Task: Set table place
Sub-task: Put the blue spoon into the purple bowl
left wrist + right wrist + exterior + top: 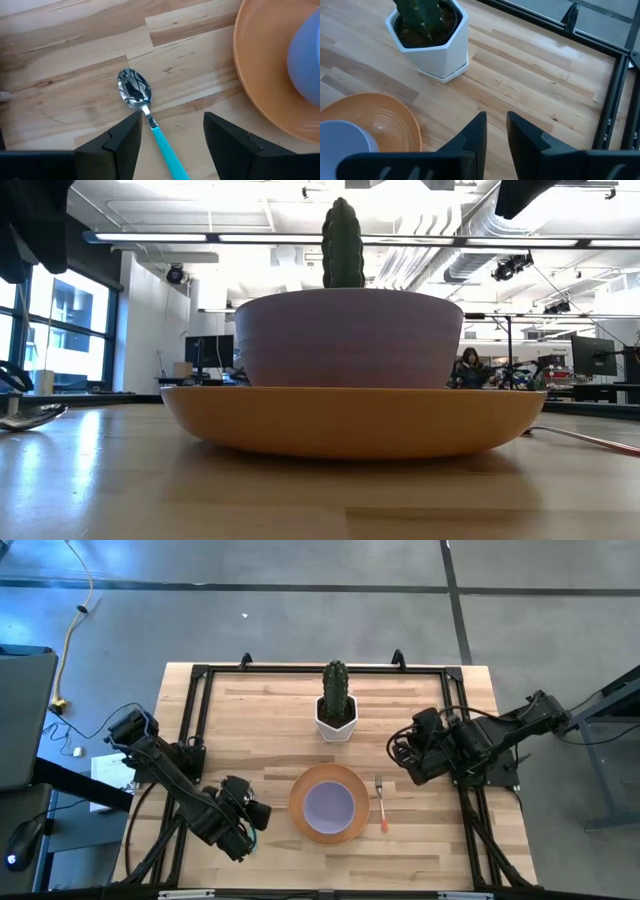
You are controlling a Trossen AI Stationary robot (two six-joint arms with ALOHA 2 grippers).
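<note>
The round orange plate [300, 815] lies on the table [430, 850] near its front middle, with the lavender bowl [329, 804] standing in it. The fork with the orange handle [381, 806] lies flat just right of the plate. The spoon with the green handle [150, 120] lies flat on the table left of the plate, its bowl [134, 89] pointing away from my left gripper [172, 125]. That gripper is open, well above the spoon, not yet down around the handle. My right gripper [497, 117] is empty, hovering right of the cactus with its fingers a narrow gap apart.
A cactus in a white hexagonal pot [336, 708] stands on the table behind the plate, and also shows in the right wrist view [432, 40]. The black frame rail [190, 720] runs around the tabletop. Bare wood lies between the pot and the rail.
</note>
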